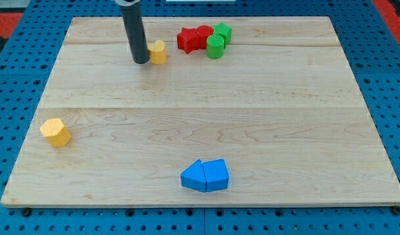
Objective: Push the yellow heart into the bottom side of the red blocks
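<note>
The rod's tip (141, 61) touches the yellow heart (158, 52) on its left, the heart near but left of the red blocks (194, 39), not under them; there is no hand to open or close.

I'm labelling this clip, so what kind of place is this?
Probably a robotics lab bench: a pale wooden board on a blue perforated base, small coloured blocks, and my tip beside the yellow heart block.
</note>
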Controlling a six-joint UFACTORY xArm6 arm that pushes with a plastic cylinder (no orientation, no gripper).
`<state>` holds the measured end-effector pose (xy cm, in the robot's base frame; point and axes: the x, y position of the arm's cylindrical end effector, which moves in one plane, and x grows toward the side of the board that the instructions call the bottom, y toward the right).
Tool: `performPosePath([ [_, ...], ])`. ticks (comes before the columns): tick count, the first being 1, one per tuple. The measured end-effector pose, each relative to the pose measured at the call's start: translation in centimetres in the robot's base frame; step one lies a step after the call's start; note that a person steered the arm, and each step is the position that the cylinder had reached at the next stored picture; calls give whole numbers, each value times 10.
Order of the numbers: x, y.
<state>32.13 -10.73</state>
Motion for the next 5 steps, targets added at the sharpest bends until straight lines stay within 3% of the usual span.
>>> performPosePath([
  [1,-3,-13],
  [3,-56,-20],
  [5,-10,3],
])
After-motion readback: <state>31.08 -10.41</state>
